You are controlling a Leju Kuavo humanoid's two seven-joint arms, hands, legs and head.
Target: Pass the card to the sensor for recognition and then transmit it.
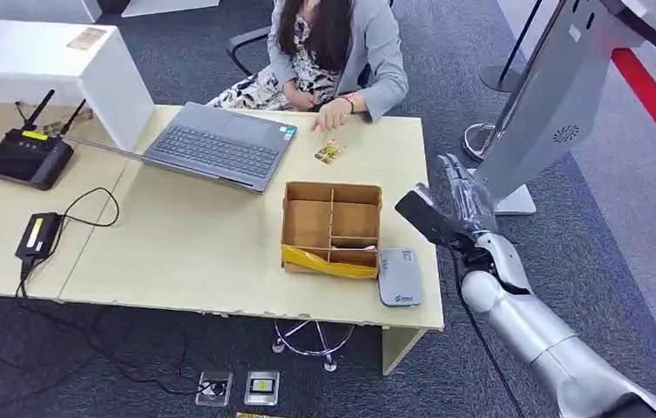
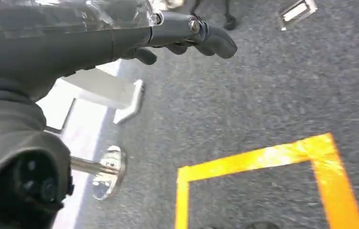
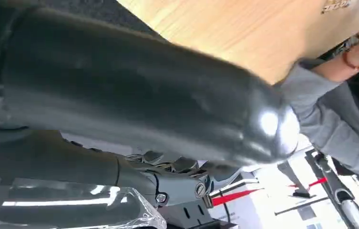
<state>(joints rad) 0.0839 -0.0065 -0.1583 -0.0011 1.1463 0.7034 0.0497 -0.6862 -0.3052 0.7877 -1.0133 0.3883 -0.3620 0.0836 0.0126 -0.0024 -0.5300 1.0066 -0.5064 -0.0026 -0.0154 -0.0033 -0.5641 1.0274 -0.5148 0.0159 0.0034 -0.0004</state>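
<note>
Card [image 1: 328,151] pickup comes first. Nearest me, my right hand [image 1: 461,196] hovers off the desk's edge, fingers spread, empty. Beyond the sensor [image 1: 399,276] and box [image 1: 332,226], the card lies by the person's hand [image 1: 334,113]; I should reach over the box and come down from above.

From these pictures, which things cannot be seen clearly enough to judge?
- Card, head view: too small to read its face.
- Sensor, head view: its markings are too small.
- Right robot hand, head view: its finger pose is unclear; in the right wrist view the thumb blocks it.
- Left robot hand, left wrist view: fingers partly hide one another.
</note>
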